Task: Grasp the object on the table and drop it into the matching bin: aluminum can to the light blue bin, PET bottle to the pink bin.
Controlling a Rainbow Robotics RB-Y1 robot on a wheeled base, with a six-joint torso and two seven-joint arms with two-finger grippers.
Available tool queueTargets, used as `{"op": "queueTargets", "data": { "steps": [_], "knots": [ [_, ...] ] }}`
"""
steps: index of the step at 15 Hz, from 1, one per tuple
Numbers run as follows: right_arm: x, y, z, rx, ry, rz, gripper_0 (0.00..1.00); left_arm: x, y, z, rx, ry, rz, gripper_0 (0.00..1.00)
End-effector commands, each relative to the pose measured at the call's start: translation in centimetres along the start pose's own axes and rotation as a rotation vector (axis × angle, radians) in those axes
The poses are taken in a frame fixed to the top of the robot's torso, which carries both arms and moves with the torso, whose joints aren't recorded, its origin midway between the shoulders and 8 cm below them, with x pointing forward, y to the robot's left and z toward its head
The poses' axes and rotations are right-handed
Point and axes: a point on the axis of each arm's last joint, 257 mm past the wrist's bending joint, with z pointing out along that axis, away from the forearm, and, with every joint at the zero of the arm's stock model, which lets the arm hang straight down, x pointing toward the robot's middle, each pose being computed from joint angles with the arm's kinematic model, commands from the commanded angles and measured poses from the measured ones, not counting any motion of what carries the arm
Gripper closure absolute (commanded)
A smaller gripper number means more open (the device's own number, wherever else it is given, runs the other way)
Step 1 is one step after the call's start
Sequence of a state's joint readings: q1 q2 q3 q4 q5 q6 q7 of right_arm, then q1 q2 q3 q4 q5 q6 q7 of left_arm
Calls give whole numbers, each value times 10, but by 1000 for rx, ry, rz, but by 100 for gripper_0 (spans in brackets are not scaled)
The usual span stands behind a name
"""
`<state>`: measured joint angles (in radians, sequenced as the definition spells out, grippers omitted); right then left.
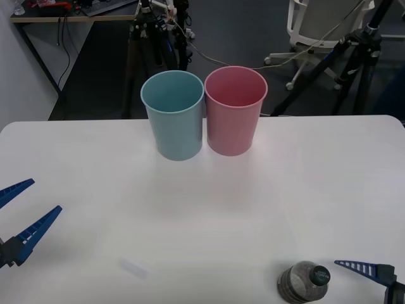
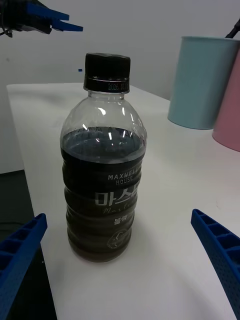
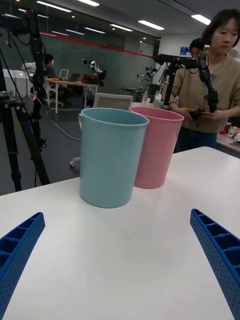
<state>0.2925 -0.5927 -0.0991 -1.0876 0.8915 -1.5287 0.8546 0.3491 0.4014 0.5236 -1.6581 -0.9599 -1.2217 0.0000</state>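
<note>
The PET bottle [image 1: 305, 282] stands upright near the table's [image 1: 202, 209] front right edge. It is clear with dark liquid and a black cap [image 2: 107, 66]. My right gripper [image 2: 119, 215] is open, its blue fingertips just short of the bottle, not touching it. At the back centre the light blue bin [image 1: 173, 114] and the pink bin [image 1: 234, 111] stand side by side, the pink one on the right. My left gripper [image 1: 45, 195] hangs open at the front left with nothing between its fingers, facing the bins [image 3: 110, 155].
Behind the table's far edge are black tripod legs [image 1: 152, 38] and a white office chair [image 1: 323, 25]. A wide stretch of bare tabletop lies between the bins and both grippers. The bottle stands close to the table's front edge.
</note>
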Motion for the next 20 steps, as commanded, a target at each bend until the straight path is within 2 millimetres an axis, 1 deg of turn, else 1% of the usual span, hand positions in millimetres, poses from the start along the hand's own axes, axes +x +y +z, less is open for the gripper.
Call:
{"op": "queueTargets", "data": {
  "steps": [1,3,5,11,17,20],
  "knots": [
    [-1,1,13,-3,-19,2,0,0,0,0,0,0,0,0],
    [0,3,26,-11,-31,10,0,0,0,0,0,0,0,0],
    [-1,2,35,-13,-40,10,0,0,0,0,0,0,0,0],
    [-3,9,59,-53,-68,21,0,0,0,0,0,0,0,0],
    [-9,7,79,-68,-97,10,0,0,0,0,0,0,0,0],
    [-11,5,82,-70,-105,8,0,0,0,0,0,0,0,0]
  ]
}}
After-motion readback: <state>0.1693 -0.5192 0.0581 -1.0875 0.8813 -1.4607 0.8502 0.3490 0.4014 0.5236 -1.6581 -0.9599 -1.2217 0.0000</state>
